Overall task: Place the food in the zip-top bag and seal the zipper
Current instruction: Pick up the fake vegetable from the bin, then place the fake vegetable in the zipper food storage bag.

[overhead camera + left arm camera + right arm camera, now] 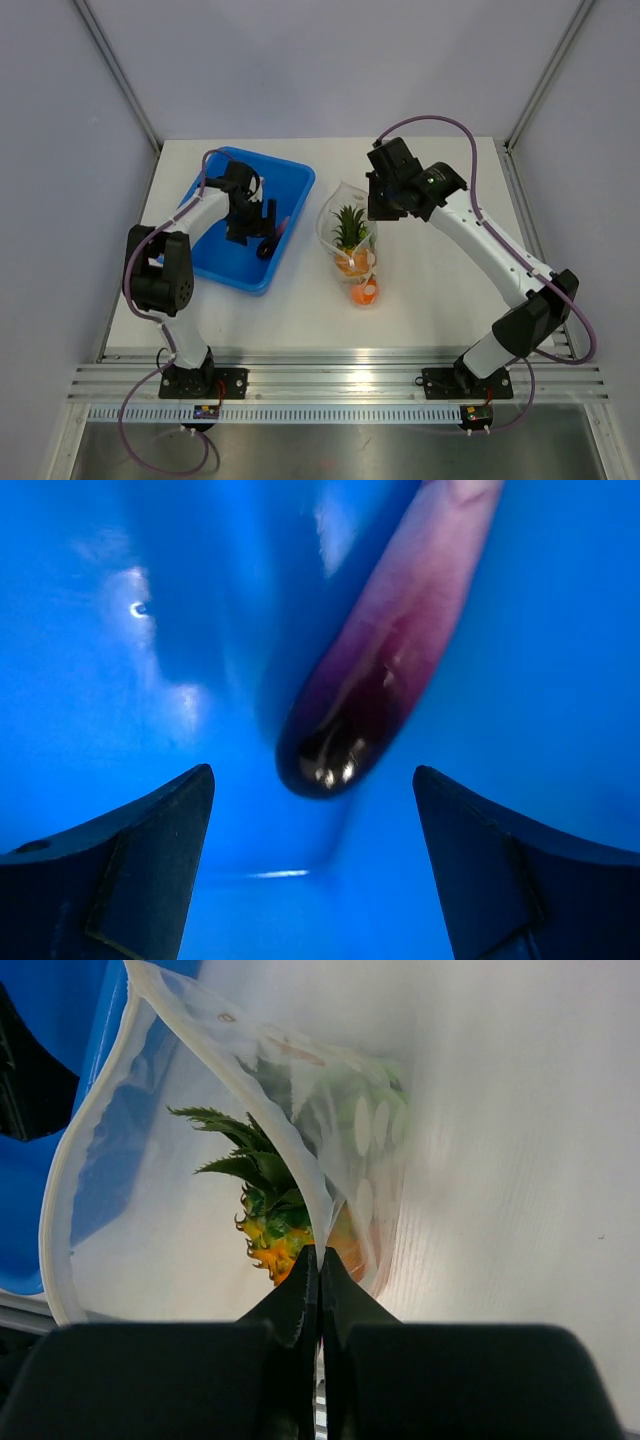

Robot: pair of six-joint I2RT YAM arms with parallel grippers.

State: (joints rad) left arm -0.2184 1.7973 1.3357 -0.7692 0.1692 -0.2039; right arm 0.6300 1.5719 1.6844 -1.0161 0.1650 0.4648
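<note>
The clear zip-top bag (345, 215) lies mid-table with its mouth held open toward the back. My right gripper (320, 1252) is shut on the bag's rim, where the zipper (68, 1185) strip runs round the mouth. Inside the bag lies the pineapple (268, 1222), leaves toward the mouth, with an orange ball (365, 292) at the near end. The dark purple eggplant (375, 670) lies in the blue tray (215, 245). My left gripper (312, 772) hangs open just over its dark end, and neither of its fingers (150, 850) touches it.
The blue tray stands at the left of the white table, its right wall close to the bag. Grey walls enclose the table at the back and sides. A metal rail runs along the near edge by the arm bases.
</note>
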